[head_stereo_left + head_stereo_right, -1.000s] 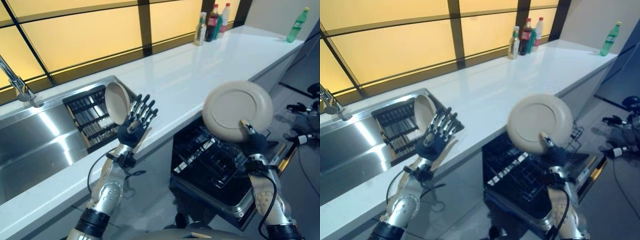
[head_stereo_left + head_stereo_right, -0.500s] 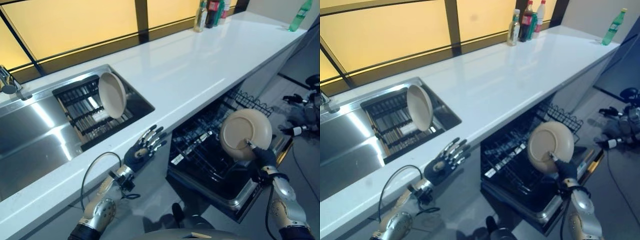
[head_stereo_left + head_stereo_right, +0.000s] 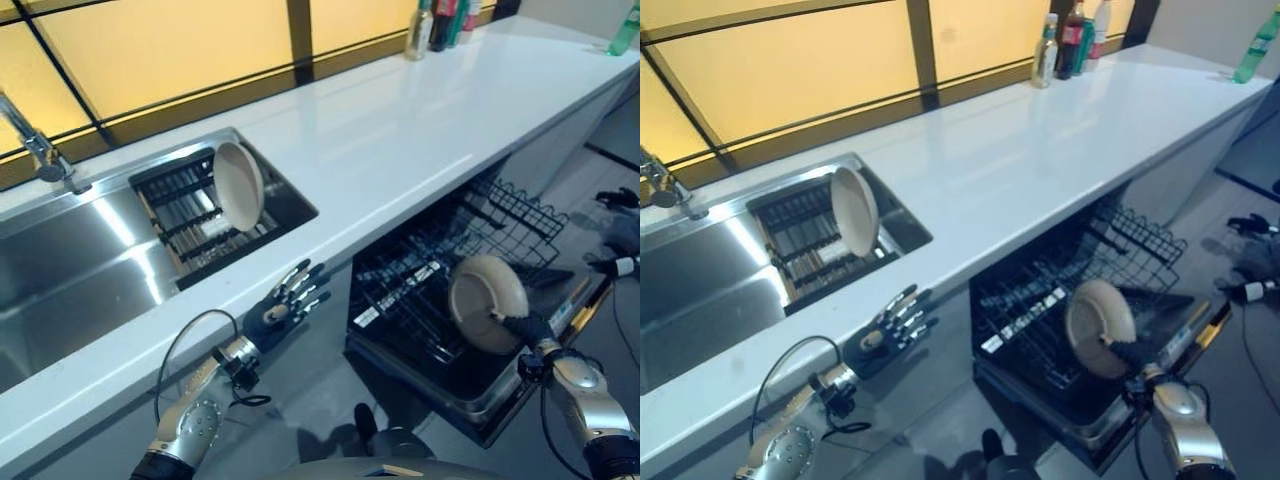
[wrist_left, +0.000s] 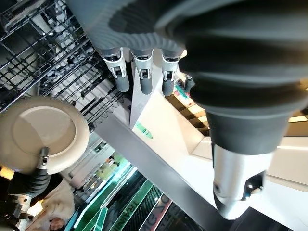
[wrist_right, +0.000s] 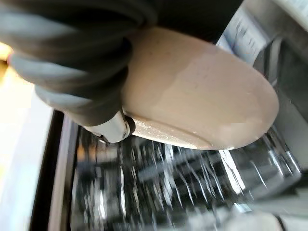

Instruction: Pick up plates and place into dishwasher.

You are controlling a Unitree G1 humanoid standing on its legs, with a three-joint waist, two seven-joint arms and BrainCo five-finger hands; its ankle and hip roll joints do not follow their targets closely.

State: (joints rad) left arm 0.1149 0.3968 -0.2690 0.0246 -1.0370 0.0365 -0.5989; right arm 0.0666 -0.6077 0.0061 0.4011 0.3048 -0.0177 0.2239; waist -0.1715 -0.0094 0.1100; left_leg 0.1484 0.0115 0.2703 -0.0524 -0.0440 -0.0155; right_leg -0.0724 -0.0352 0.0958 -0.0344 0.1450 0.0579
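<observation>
Left hand (image 3: pixel 283 308) spread, fingers straight; right hand (image 3: pixel 524 328) (low, extended) gripping.

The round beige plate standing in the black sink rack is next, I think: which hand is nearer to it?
Left. The left hand hangs open just above counter height, in front of the beige plate; the right hand grips another plate over the dishwasher rack.

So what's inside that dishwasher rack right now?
The pulled-out dishwasher rack shows bare black wires. The right hand holds a beige plate upright just over it; the plate hides the wires behind it, so whether it already sits in a slot can't be seen.
</observation>
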